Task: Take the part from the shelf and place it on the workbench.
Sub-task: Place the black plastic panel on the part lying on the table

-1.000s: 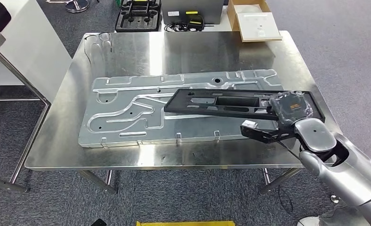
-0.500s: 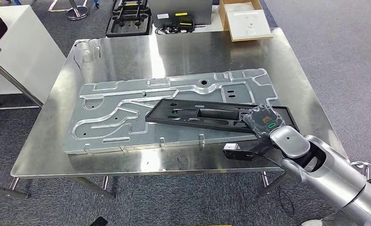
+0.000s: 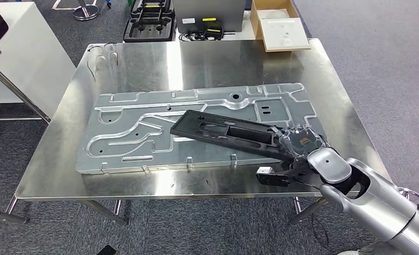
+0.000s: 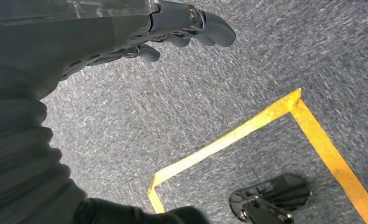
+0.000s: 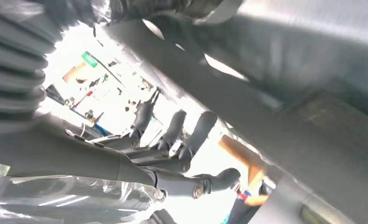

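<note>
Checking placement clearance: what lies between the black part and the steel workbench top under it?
In the head view, a large embossed metal panel lies flat on the workbench, and the black part at the right hand extends over it.

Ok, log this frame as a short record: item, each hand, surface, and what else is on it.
item: black part, long flat tray-like piece, far end lying over the metal panel
right hand: right hand is open at the part's near end
left hand: left hand hangs over carpet, holds nothing
surface: steel workbench
placement: part being released
behind the bench: cardboard box
</note>
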`<state>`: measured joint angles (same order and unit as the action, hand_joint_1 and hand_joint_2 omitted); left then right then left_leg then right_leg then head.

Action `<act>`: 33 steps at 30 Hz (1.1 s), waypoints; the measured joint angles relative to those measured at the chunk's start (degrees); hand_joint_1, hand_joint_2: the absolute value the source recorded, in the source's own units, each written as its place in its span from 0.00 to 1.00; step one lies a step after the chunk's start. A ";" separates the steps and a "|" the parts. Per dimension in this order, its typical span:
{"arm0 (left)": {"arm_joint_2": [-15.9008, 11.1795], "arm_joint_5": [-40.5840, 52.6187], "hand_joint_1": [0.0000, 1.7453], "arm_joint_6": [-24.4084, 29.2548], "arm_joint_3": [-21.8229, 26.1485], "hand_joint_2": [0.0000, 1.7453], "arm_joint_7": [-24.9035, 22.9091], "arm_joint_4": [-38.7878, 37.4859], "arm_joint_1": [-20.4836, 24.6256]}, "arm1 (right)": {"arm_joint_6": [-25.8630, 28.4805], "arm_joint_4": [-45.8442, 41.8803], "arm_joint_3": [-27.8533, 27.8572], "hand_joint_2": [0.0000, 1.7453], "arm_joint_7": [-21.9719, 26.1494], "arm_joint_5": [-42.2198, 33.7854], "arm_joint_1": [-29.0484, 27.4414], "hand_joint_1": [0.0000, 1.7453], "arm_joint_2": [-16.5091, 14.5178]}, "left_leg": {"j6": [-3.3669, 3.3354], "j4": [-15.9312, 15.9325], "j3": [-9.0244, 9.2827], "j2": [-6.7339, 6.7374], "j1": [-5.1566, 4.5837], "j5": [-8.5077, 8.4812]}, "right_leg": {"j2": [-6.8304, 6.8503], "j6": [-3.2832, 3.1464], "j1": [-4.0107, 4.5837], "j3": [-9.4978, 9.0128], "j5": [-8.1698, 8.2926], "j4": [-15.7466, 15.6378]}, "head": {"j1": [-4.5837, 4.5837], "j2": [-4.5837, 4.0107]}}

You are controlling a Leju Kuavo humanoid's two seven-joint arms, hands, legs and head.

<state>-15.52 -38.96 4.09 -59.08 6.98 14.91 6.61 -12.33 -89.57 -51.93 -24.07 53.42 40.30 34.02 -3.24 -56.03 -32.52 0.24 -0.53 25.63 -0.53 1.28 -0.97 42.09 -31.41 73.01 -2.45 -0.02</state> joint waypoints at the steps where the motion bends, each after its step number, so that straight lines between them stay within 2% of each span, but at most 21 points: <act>1: 0.06 -0.05 0.00 0.18 0.01 0.00 0.07 0.00 -0.03 | -0.11 0.02 0.01 0.00 -0.53 -0.61 -0.32 0.00 0.19 | 0.16 -0.18 0.01 -0.02 0.17 0.14 | 0.02 0.36 -0.25 0.43 0.35 0.74 | 0.01 0.00; 2: 0.13 -0.15 0.00 0.34 0.01 0.00 0.14 0.00 -0.07 | -0.13 0.02 0.05 0.00 -1.17 -1.33 -0.57 0.00 0.39 | 0.41 -0.50 0.00 -0.04 0.39 0.38 | 0.06 0.75 -0.55 -0.15 1.63 -0.48 | 0.00 0.00; 4: 0.22 -0.44 0.00 0.63 0.06 0.00 0.25 -0.01 -0.15 | 0.43 0.02 0.42 0.00 -2.76 -2.75 -0.89 0.00 0.86 | 1.22 -1.69 -0.21 -0.13 0.88 1.20 | 0.20 1.61 -1.08 -3.28 4.67 -6.51 | 0.02 -0.01; 5: 0.20 -0.56 0.00 0.74 0.11 0.00 0.27 -0.01 -0.17 | 0.97 -0.03 0.79 0.00 -3.45 -3.19 -1.03 0.00 1.05 | 1.70 -2.63 -0.52 -0.17 0.93 1.73 | 0.14 1.58 -1.17 -4.62 5.41 -9.07 | 0.06 -0.01; 7: 0.10 -0.70 0.00 0.94 0.20 0.00 0.33 -0.02 -0.19 | 1.95 -0.18 1.73 0.00 -4.51 -3.56 -1.48 0.00 1.40 | 2.46 -3.69 -1.11 -0.26 0.82 2.30 | -0.05 0.75 -0.97 -5.44 5.13 -10.77 | 0.17 0.00; 9: 0.08 -0.86 0.00 1.08 0.24 0.00 0.41 -0.02 -0.25 | 2.65 -0.36 2.55 0.00 -5.66 -3.29 -1.89 0.00 1.64 | 2.77 -3.83 -1.27 -0.29 0.80 2.38 | -0.13 -0.37 -0.90 -5.29 5.26 -10.79 | 0.22 -0.01; 11: 0.08 -1.03 0.00 1.20 0.25 0.00 0.43 -0.02 -0.29 | 3.23 -0.61 3.26 0.00 -6.98 -2.66 -2.06 0.00 1.75 | 3.13 -4.96 -1.65 -0.26 0.95 3.30 | -0.15 -1.02 -1.00 -5.35 5.36 -10.92 | 0.11 0.00; 14: 0.14 -1.12 0.00 1.44 0.42 0.00 0.42 -0.02 -0.26 | 3.93 -1.12 4.38 0.00 -8.52 -1.96 -2.17 0.00 2.02 | 3.66 -12.98 -5.34 -0.24 1.12 7.52 | -0.13 -1.47 -0.94 -5.41 5.42 -11.03 | -0.12 0.00; 15: 0.20 -1.14 0.00 1.56 0.54 0.00 0.40 -0.02 -0.29 | 4.36 -1.29 4.72 0.00 -9.14 -1.79 -2.36 0.00 2.16 | 3.66 -15.94 -6.87 -0.24 1.14 8.54 | -0.12 -1.52 -0.83 -5.39 5.43 -11.02 | -0.12 -0.01; 16: 0.29 -1.15 0.00 1.73 0.67 0.00 0.35 -0.02 -0.34 | 5.15 -1.54 5.11 0.00 -9.88 -1.67 -2.66 0.00 2.31 | 3.54 -17.54 -7.79 -0.24 1.13 8.63 | -0.12 -1.54 -0.69 -5.40 5.43 -11.02 | -0.11 -0.01; 17: 0.38 -1.18 0.00 1.97 0.76 0.00 0.24 -0.02 -0.40 | 6.35 -1.88 5.65 0.00 -10.68 -1.60 -3.00 0.00 2.46 | 3.29 -17.28 -7.84 -0.25 1.09 7.73 | -0.13 -1.54 -0.53 -5.43 5.42 -11.02 | -0.11 -0.01; 18: 0.44 -1.21 0.00 2.24 0.81 0.00 0.11 -0.02 -0.44 | 7.94 -2.34 6.39 0.00 -11.43 -1.66 -3.30 0.00 2.57 | 2.88 -15.04 -6.90 -0.27 0.99 5.98 | -0.15 -1.54 -0.38 -5.49 5.42 -11.03 | -0.10 0.00; 19: 0.45 -1.24 0.00 2.51 0.84 0.00 -0.04 -0.03 -0.44 | 9.72 -2.86 7.25 0.00 -12.02 -1.82 -3.50 0.00 2.63 | 2.30 -11.53 -5.37 -0.29 0.80 4.09 | -0.18 -1.55 -0.29 -5.56 5.42 -11.07 | -0.09 0.00; 21: 0.40 -1.28 0.00 2.89 0.94 0.00 -0.26 -0.03 -0.38 | 12.79 -3.82 8.98 0.00 -12.68 -2.33 -3.57 0.00 2.73 | 1.30 -5.67 -2.57 -0.33 0.33 2.01 | -0.24 -1.36 -0.20 -5.65 5.53 -11.28 | -0.08 0.00; 24: 0.38 -1.31 0.00 3.07 1.16 0.00 -0.51 -0.02 -0.25 | 15.58 -4.79 10.55 0.00 -12.43 -4.22 -3.86 0.00 2.89 | 0.89 -3.41 -1.57 -0.38 -0.13 1.68 | -0.24 -0.53 -0.40 -5.82 6.02 -11.97 | -0.12 -0.01; 26: 0.49 -1.35 0.00 3.07 1.21 0.00 -0.79 -0.02 -0.33 | 17.76 -5.50 11.54 0.00 -11.55 -6.50 -4.24 0.00 2.90 | 0.79 -2.06 -0.90 -0.26 0.14 0.93 | -0.04 0.00 -0.35 -5.76 5.55 -11.64 | -0.05 -0.01; 28: 0.62 -1.59 0.00 3.10 1.21 0.00 -1.07 -0.02 -0.36 | 19.96 -6.15 12.82 0.00 -10.48 -9.14 -4.36 0.00 2.86 | 0.61 -0.95 -0.37 -0.14 0.40 0.26 | 0.17 0.22 -0.19 -4.03 2.82 -7.50 | 0.03 0.00; 30: 0.75 -2.00 0.00 3.14 1.21 0.00 -1.23 -0.02 -0.33 | 21.68 -6.69 13.64 0.00 -9.17 -11.97 -4.34 0.00 2.68 | 0.40 -0.93 -0.49 -0.14 0.27 0.16 | 0.19 0.33 -0.10 -1.00 -0.40 -0.64 | 0.04 -0.01; 31: 0.84 -2.19 0.00 3.14 1.21 0.00 -1.26 -0.02 -0.34 | 22.46 -7.02 13.81 0.00 -8.36 -13.58 -4.37 0.00 2.48 | 0.38 -1.05 -0.57 -0.16 0.23 0.19 | 0.20 0.39 -0.10 -0.08 -0.88 1.49 | 0.05 0.00; 32: 0.95 -2.36 0.00 3.08 1.21 0.00 -1.29 -0.02 -0.34 | 23.18 -7.38 13.87 0.00 -7.53 -15.18 -4.37 0.00 2.25 | 0.38 -1.20 -0.62 -0.19 0.20 0.25 | 0.22 0.43 -0.12 -0.08 -0.32 1.67 | 0.04 -0.01; 33: 1.05 -2.50 0.00 2.96 1.22 0.00 -1.31 -0.02 -0.34 | 23.85 -7.80 13.92 0.00 -6.70 -16.80 -4.32 0.00 1.98 | 0.42 -1.41 -0.65 -0.23 0.21 0.34 | 0.25 0.43 -0.14 -1.17 1.18 -0.29 | 0.04 -0.01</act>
<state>-14.47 -41.46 7.05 -57.87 5.67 14.88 6.27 11.52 -97.37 -38.01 -30.77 36.62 35.98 36.00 -2.82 -57.44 -33.17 0.01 -0.32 25.97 -0.28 1.71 -1.10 40.92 -30.23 72.71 -2.41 -0.02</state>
